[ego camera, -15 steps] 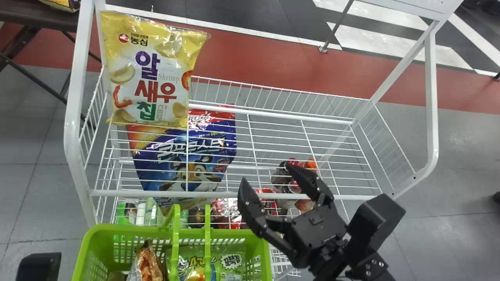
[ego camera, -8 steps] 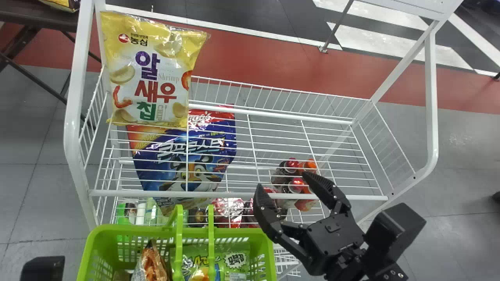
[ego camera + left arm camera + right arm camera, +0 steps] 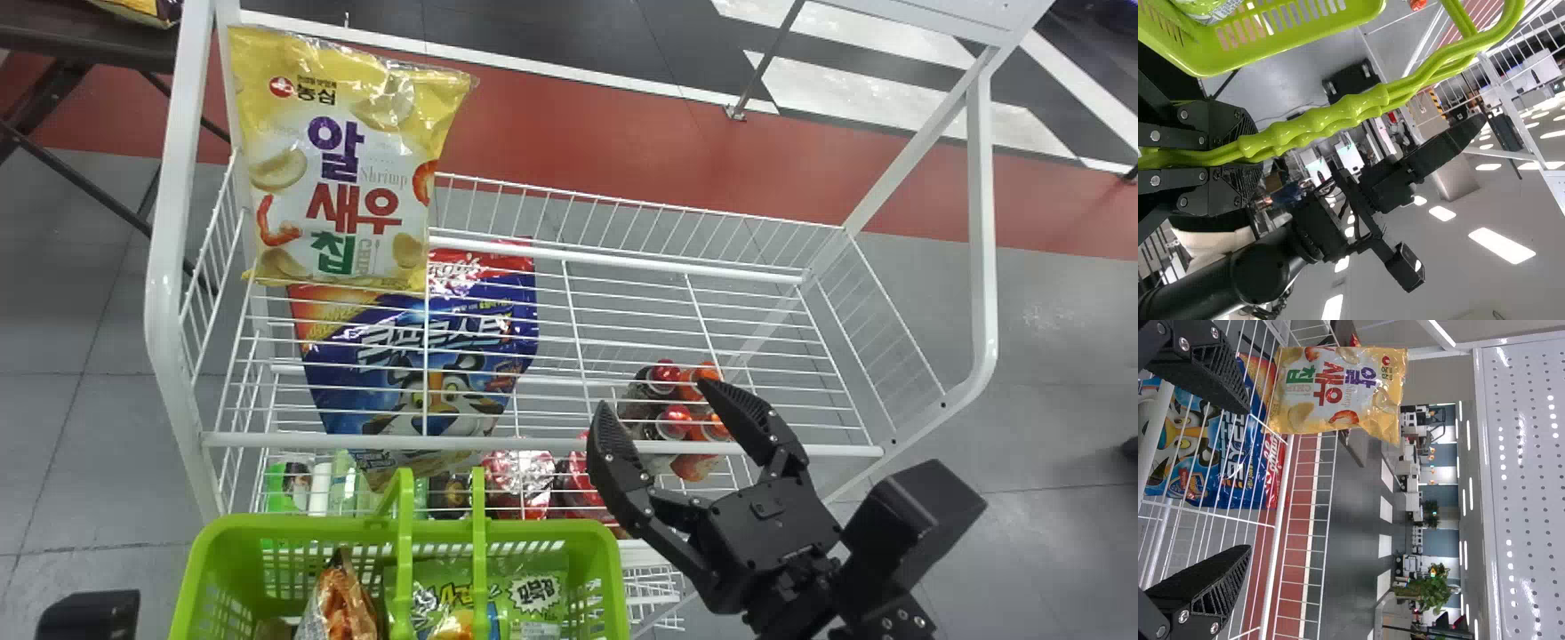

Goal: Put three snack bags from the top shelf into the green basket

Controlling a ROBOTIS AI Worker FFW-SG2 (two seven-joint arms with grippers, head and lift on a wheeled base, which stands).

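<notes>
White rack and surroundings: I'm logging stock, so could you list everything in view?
White wire rack: 1, white, centre
Snack bag: 1, yellow and white, top shelf's left end
Large bag: 1, blue and red, beneath the top shelf's wires
Capped bottles: at least 4, red or orange caps, lower right
Packages: two or more, red, lower shelf
Basket: 1, green, before the rack
Bagged items: at least 2, green and orange-brown, in the basket
Table: 1, dark, far left
Left gripper: 1, black, closed on the basket's handles
Right gripper: 1, black, open, near the rack's front
</notes>
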